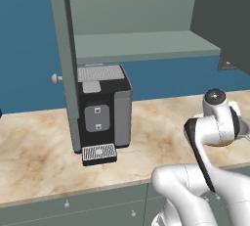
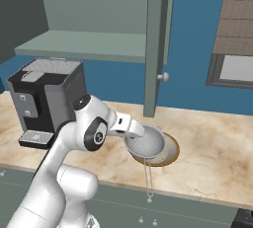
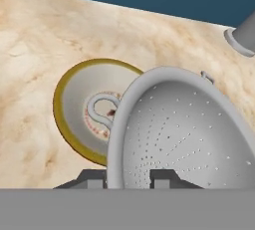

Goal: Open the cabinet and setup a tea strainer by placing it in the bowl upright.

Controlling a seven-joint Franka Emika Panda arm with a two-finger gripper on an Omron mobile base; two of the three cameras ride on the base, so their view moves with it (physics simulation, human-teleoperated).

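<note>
Placing step: the tea strainer (image 2: 146, 145) is held by its rim in the narrowly closed gripper (image 3: 130, 178), tilted over the bowl (image 2: 170, 154) near the counter's (image 2: 217, 143) front edge; levelling and lowering are judged necessary next.

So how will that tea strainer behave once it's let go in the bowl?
The tea strainer has a rounded perforated cup, so it probably rocks or tips rather than settling upright. Its long thin handle hangs past the bowl, likely pulling it that way. It looks light and stiff.
</note>
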